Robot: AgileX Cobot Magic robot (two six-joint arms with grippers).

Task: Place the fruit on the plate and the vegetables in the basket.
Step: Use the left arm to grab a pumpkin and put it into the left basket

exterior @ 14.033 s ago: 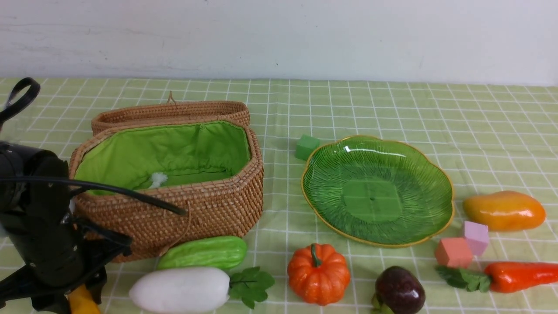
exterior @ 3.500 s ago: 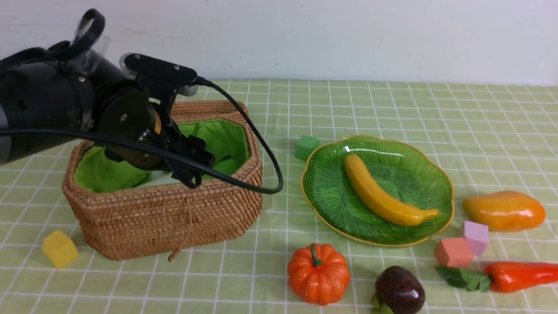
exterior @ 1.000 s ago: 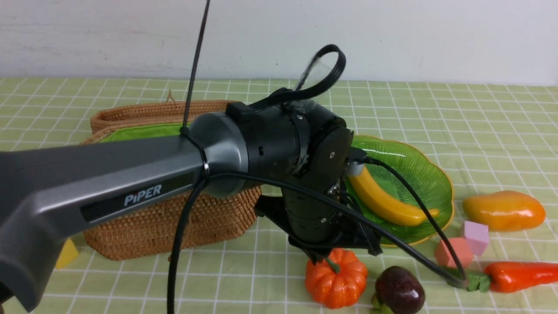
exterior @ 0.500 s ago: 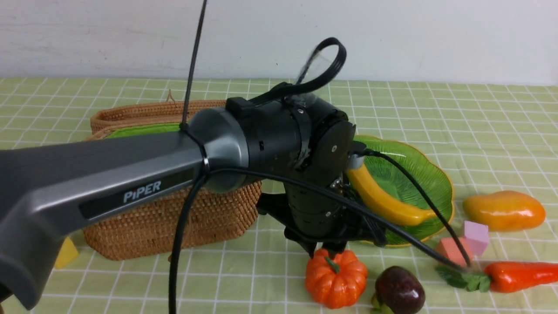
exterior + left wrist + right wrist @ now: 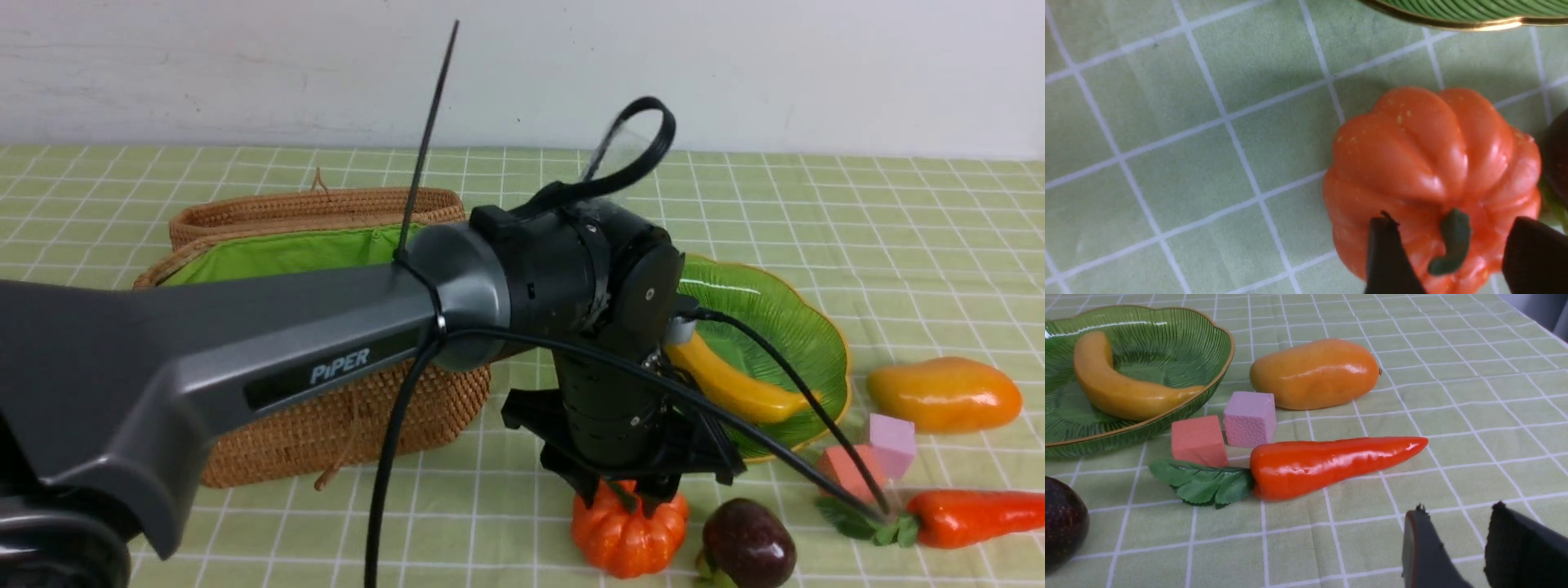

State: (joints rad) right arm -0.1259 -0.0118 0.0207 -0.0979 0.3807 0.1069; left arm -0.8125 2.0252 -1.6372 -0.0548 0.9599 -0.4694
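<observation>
In the front view, the left arm has swung a little to the right and lower than half a second ago. The left tool (image 5: 624,492), pressed together a second back, now stands spread over the orange pumpkin (image 5: 629,535), which sits on the counter just beside the round dark purple fruit (image 5: 749,545). The banana (image 5: 735,384) lies in the green plate (image 5: 804,327), and the wicker basket (image 5: 326,425) stands behind the arm. The mango (image 5: 943,394), carrot (image 5: 971,518), pink block (image 5: 891,441) and orange block (image 5: 845,469) have not moved. In the left wrist view, the fingers (image 5: 1388,261) flank the pumpkin's green stem without touching it. In the right wrist view, the right tool (image 5: 1470,555) is spread and empty, near the carrot's tip. A pale green checked cloth (image 5: 898,229) covers the counter, and a white wall (image 5: 816,65) rises behind it.
</observation>
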